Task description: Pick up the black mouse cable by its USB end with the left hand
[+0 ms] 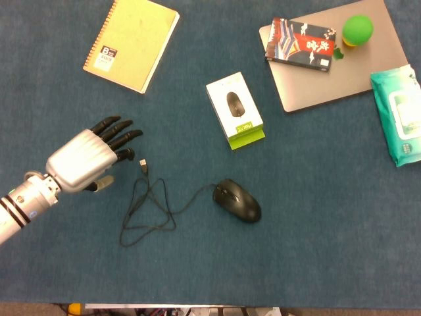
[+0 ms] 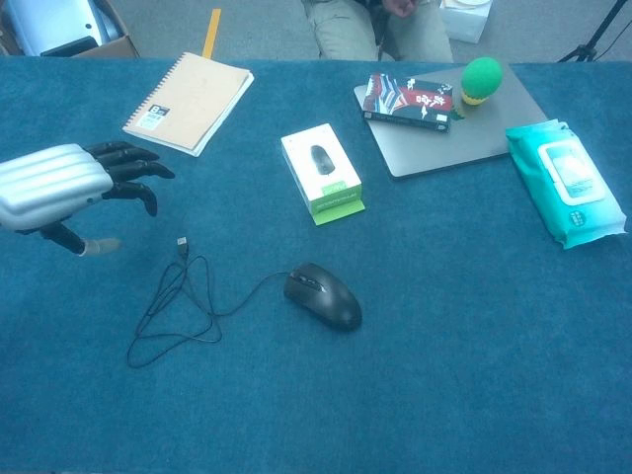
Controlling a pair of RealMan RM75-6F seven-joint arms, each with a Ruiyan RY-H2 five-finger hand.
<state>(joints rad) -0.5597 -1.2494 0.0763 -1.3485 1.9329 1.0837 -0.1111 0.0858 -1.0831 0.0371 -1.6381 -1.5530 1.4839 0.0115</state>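
A black mouse (image 1: 237, 200) (image 2: 324, 295) lies on the blue table cloth, its thin black cable (image 1: 148, 210) (image 2: 176, 311) looped to the left. The cable's USB end (image 1: 143, 164) (image 2: 182, 243) lies flat at the top of the loops. My left hand (image 1: 85, 158) (image 2: 61, 186) hovers just left of the USB end, palm down, fingers spread and holding nothing. Its dark fingertips (image 1: 127, 155) point toward the plug from a short way off. The right hand is outside both views.
A yellow spiral notebook (image 1: 132, 41) lies at the back left. A white and green mouse box (image 1: 235, 109) stands behind the mouse. At the back right are a grey laptop (image 1: 342, 62) with a book (image 1: 301, 43) and green ball (image 1: 357, 29), and a wipes pack (image 1: 400, 115).
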